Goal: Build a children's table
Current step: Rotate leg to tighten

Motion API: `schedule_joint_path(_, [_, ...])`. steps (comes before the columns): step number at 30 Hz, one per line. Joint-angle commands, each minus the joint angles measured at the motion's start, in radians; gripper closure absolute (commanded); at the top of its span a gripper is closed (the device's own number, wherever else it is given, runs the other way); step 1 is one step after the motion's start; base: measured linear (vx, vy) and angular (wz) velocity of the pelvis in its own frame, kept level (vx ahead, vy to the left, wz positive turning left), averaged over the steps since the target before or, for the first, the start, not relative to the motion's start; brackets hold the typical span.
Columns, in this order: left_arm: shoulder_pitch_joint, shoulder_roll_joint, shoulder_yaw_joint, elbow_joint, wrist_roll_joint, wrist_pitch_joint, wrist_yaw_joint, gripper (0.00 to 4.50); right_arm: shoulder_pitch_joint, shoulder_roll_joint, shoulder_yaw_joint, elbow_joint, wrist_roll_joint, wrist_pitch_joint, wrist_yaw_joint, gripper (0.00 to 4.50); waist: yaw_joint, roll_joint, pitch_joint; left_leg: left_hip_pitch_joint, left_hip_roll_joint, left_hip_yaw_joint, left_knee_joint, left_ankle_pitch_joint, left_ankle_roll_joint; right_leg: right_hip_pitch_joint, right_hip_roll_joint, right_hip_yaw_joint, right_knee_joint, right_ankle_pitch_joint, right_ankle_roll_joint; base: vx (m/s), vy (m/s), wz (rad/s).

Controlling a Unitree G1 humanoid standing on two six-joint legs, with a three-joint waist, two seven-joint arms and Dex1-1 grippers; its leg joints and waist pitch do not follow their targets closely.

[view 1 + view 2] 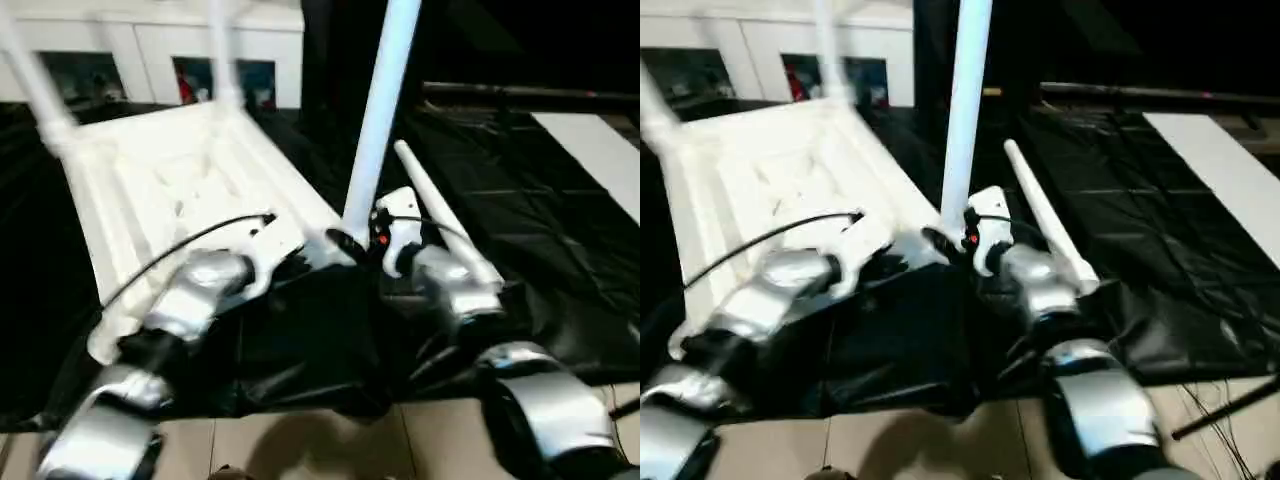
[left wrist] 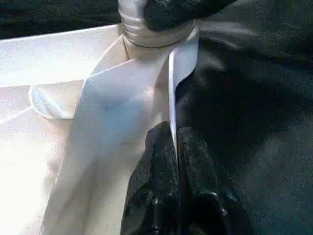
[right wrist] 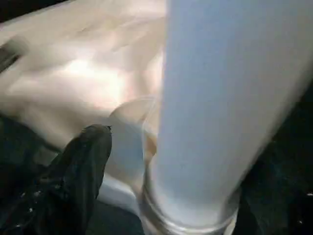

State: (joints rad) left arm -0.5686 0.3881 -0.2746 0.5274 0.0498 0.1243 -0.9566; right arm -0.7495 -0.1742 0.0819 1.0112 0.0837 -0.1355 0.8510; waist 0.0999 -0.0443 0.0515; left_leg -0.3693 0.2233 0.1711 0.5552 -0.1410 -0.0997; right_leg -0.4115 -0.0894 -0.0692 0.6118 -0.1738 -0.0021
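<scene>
Black sheeting [image 1: 520,230] spread across a work table, with pale floor tiles [image 1: 330,440] exposed along its near edge. White cabinet [image 1: 150,45] with glass doors standing along the far wall. On the sheeting, left of centre: white tabletop [image 1: 170,200], upside down, ribbed underside facing up. Two legs already seated in its far corner sockets, far-left leg [image 1: 35,80] and far-right leg [image 1: 222,50], both rising out of the top of the head views. Third leg [image 1: 380,110] upright in the near-right corner socket [image 3: 186,215], leaning slightly right toward its top. Fourth leg [image 1: 440,205] lying loose on the sheeting just right of that corner, thin end pointing away. Left gripper [image 2: 173,147] at the tabletop's near-right corner, fingers pressed together on the thin edge wall of the tabletop, pinching it just beside the occupied socket. Right gripper [image 1: 365,242] at the foot of the third leg, jaws spread; one black finger [image 3: 85,161] close beside the socket, contact with the leg not discernible. Thin black cable [image 1: 190,245] arching from the left wrist over the tabletop.
</scene>
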Motion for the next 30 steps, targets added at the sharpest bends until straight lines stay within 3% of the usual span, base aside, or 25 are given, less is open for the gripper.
schedule_joint_path(1, [0.031,0.021,-0.047,-0.038,-0.04,-0.025,-0.123,4.5,0.019,-0.026,0.027,-0.032,-0.017,-0.004,0.105,0.52,0.005,0.003,-0.069,0.008,0.008,0.012,-0.05,-0.254,0.043,0.05,-0.04,0.036,-0.063,-0.17,-0.219,0.0,0.0,0.0])
schedule_joint_path(5, [0.041,0.062,-0.038,-0.066,-0.073,-0.025,-0.193,4.5,0.035,-0.06,0.042,-0.053,-0.02,-0.008,0.206,0.52,0.01,0.003,-0.068,0.009,0.009,0.016,-0.05,-0.249,0.04,0.048,-0.036,0.036,-0.057,-0.142,-0.239,0.0,0.0,0.0])
schedule_joint_path(11, [0.059,0.098,-0.015,-0.089,-0.084,-0.028,-0.234,4.5,0.064,-0.093,0.068,-0.114,0.003,0.027,0.314,0.52,0.011,-0.006,-0.063,0.008,0.009,0.014,-0.053,-0.289,0.026,0.047,-0.041,0.038,-0.066,-0.251,-0.198,0.0,0.0,0.0])
schedule_joint_path(15, [0.079,0.112,-0.014,-0.123,-0.101,-0.017,-0.256,4.5,0.06,-0.091,0.059,-0.124,0.011,0.044,0.339,0.96,0.011,-0.006,-0.067,0.008,0.009,0.015,-0.051,-0.26,0.028,0.047,-0.04,0.039,-0.06,-0.206,-0.209,0.0,0.0,0.0])
schedule_joint_path(18, [0.082,0.111,-0.016,-0.124,-0.104,-0.017,-0.26,4.5,0.06,-0.089,0.057,-0.121,0.01,0.045,0.347,1.09,0.01,0.001,-0.068,0.009,0.008,0.016,-0.049,-0.245,0.03,0.047,-0.038,0.038,-0.057,-0.167,-0.222,0.0,0.0,0.0])
schedule_joint_path(24, [0.076,0.105,-0.02,-0.105,-0.098,-0.025,-0.272,4.5,0.076,-0.091,0.061,-0.144,0.008,0.061,0.347,1.7,0.009,-0.001,-0.068,0.01,0.007,0.015,-0.048,-0.25,0.024,0.05,-0.038,0.039,-0.058,-0.173,-0.219,0.0,0.0,0.0])
schedule_joint_path(30, [0.068,0.108,-0.021,-0.098,-0.091,-0.015,-0.266,4.5,0.075,-0.078,0.051,-0.128,0.0,0.055,0.299,1.83,0.01,0.004,-0.068,0.01,0.007,0.015,-0.049,-0.259,0.018,0.048,-0.037,0.038,-0.058,-0.171,-0.223,0.0,0.0,0.0])
